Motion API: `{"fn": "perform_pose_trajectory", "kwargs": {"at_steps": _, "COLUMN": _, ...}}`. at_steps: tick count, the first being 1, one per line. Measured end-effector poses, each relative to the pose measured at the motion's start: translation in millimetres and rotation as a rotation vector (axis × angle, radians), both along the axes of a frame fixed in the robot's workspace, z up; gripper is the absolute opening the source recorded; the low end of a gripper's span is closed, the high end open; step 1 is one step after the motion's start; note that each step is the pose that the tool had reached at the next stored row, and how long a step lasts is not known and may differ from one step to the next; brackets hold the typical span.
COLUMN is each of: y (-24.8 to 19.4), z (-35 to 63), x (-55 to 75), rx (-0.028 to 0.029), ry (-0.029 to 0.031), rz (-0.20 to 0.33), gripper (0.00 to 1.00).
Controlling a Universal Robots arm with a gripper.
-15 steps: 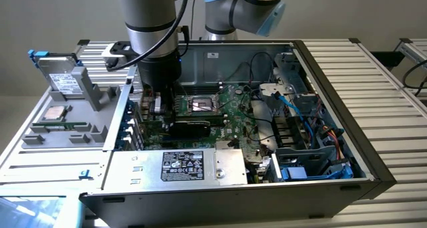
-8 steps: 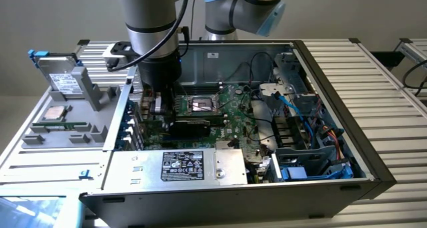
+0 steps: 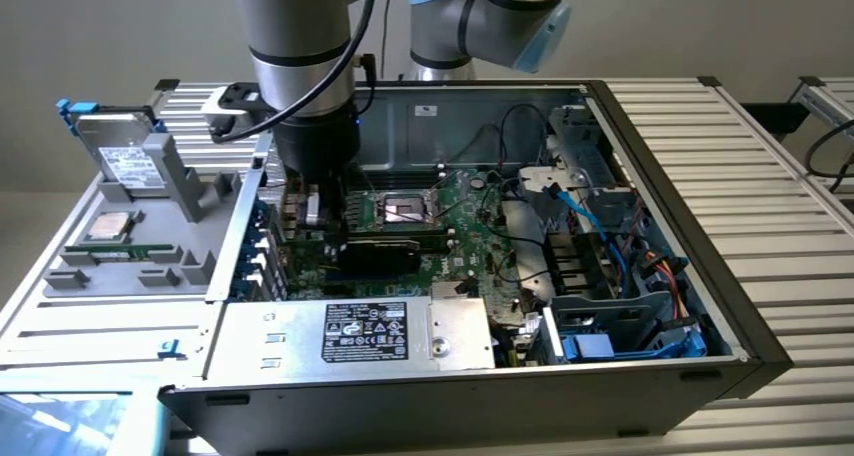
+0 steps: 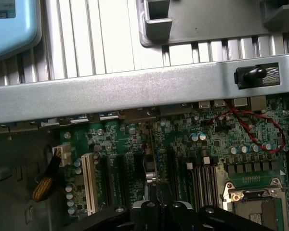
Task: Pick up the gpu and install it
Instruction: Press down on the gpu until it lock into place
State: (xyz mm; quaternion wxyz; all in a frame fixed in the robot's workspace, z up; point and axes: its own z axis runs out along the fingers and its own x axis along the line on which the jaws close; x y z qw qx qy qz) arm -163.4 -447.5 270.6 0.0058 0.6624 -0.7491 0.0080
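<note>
Inside the open computer case (image 3: 747, 306), the gpu (image 3: 380, 251) stands on edge over the green motherboard (image 3: 467, 216), its black cooler facing the front. My gripper (image 3: 320, 221) reaches down by the case's wall on the exterior view's left and is shut on the card. In the wrist view the gpu (image 4: 150, 166) appears edge-on as a thin strip running between expansion slots toward the case's rear wall (image 4: 135, 91). The gripper (image 4: 154, 204) pinches its near end. I cannot tell how deep the card sits in the slot.
The CPU socket (image 3: 404, 211) lies just beyond the card. Blue and black cables (image 3: 587, 226) crowd the case's right side, and a red wire (image 4: 260, 130) loops over the board. The power supply (image 3: 360, 331) fills the front. A grey parts tray (image 3: 134, 226) stands outside, left.
</note>
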Motion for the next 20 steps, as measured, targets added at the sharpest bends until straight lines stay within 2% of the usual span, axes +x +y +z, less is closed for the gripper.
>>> {"fn": "perform_pose_trajectory", "kwargs": {"at_steps": 5, "y": -0.7, "z": -0.7, "x": -0.1, "rx": -0.0003, "ry": 0.0084, "rz": -0.001, "gripper": 0.12}}
{"fn": "perform_pose_trajectory", "kwargs": {"at_steps": 9, "y": -0.7, "z": -1.4, "x": 0.0, "rx": 0.0001, "ry": 0.0121, "rz": -0.001, "gripper": 0.12}}
{"fn": "perform_pose_trajectory", "kwargs": {"at_steps": 20, "y": -1.0, "z": -2.7, "x": -0.1, "rx": 0.0000, "ry": 0.0141, "rz": -0.001, "gripper": 0.12}}
